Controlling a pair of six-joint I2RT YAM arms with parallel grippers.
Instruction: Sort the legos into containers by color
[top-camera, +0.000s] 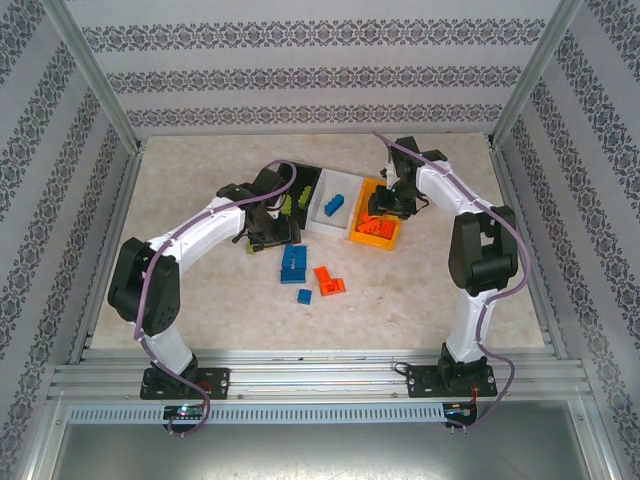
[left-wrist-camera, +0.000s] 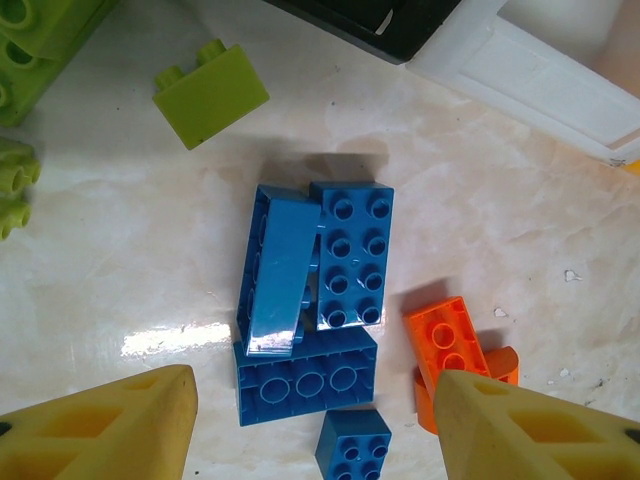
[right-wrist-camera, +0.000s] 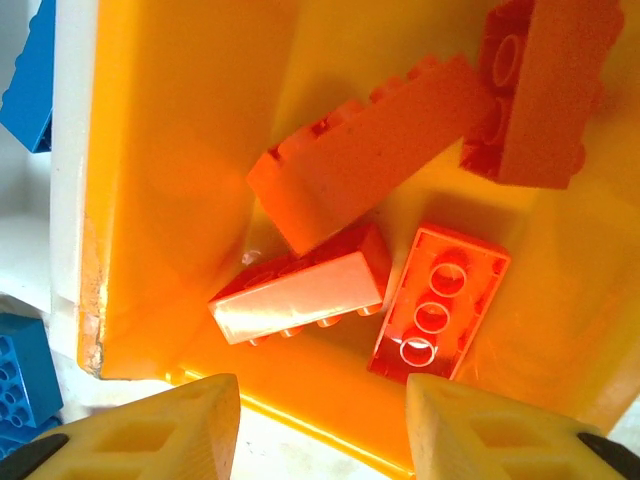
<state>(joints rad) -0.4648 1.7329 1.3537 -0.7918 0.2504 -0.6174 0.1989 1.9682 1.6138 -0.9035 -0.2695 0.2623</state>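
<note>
Top view: the left gripper (top-camera: 268, 236) hangs over loose legos (top-camera: 327, 280) beside the containers (top-camera: 325, 226). The right gripper (top-camera: 384, 206) is over the orange-yellow bin (top-camera: 372, 241).

Left wrist: jaws apart, empty, above three heaped blue bricks (left-wrist-camera: 352, 255). Closing here could snag two, or topple the leaning one.

Right wrist: jaws apart, empty. Four orange-red bricks (right-wrist-camera: 300, 290) lie in that bin.

I see my right claw (right-wrist-camera: 320, 425), fingers (right-wrist-camera: 150, 430) parted, over the near rim of the orange-yellow bin (right-wrist-camera: 170, 150), which contains four orange-red bricks (right-wrist-camera: 365, 165).
</note>
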